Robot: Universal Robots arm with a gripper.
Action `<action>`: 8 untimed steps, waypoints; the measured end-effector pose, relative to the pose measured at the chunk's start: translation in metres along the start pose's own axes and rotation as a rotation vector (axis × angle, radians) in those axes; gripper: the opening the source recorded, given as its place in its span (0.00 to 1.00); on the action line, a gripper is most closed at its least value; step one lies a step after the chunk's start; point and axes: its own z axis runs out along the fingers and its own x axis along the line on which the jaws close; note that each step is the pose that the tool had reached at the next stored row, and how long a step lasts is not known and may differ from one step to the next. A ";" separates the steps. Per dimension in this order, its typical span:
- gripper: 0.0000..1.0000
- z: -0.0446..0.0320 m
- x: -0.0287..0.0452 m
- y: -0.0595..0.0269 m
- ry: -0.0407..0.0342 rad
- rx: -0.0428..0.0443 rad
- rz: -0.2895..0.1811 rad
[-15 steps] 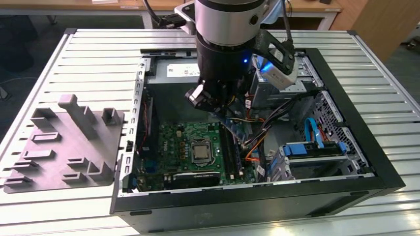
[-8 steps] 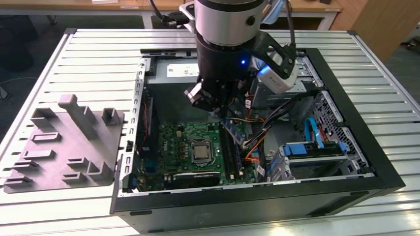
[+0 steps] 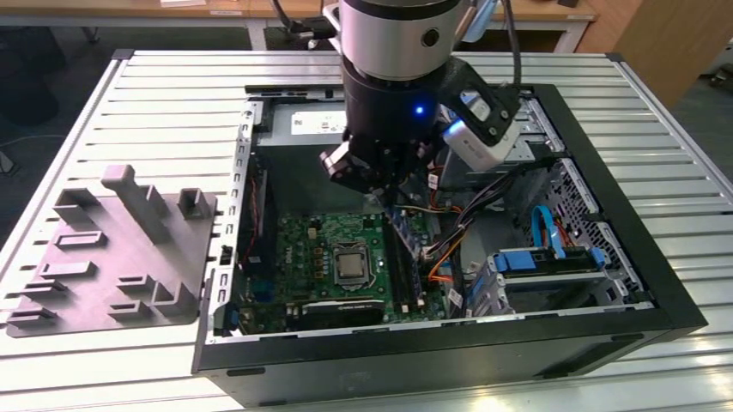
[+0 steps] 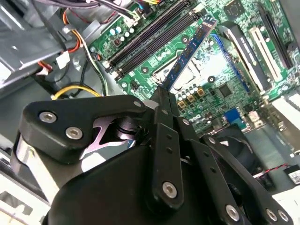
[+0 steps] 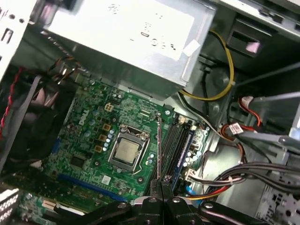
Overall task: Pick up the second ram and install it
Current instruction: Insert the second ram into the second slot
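Second ram (image 4: 187,51): held edge-on in the fingertips, with most of its length reaching out past them. It is seen over the motherboard (image 5: 89,126), between the processor socket (image 5: 127,151) and the black slot rails (image 5: 174,140), and runs roughly along the rails. Whether it touches the board cannot be told.
Gripper (image 4: 161,96): fingers are closed flat against both faces of the stick at one end. In the exterior view the gripper (image 3: 384,197) is lowered inside the open computer case (image 3: 619,215), above the middle of the board.
Slot rails: long dark rails are seen just beside the held stick, on the side away from the socket.
Power-supply box (image 5: 126,33): a grey metal box is mounted at the far end of the case, beyond the board.
Cables (image 5: 220,180): a bundle of orange, yellow, black and white wires is routed past the rails towards the drive bay.
Blue ribbon cable (image 3: 548,230): looped at the exterior view's right, well apart from the stick.
Grey fixture (image 3: 120,257): placed on the slatted table (image 3: 172,94) at the exterior view's left, outside the case.
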 end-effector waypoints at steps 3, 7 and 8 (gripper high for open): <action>0.11 0.0001 0.0000 0.0000 -0.0015 0.0033 0.045; 0.11 0.0001 0.0000 0.0000 -0.0032 0.0075 0.101; 0.11 0.0001 0.0000 0.0000 -0.0037 0.0086 0.115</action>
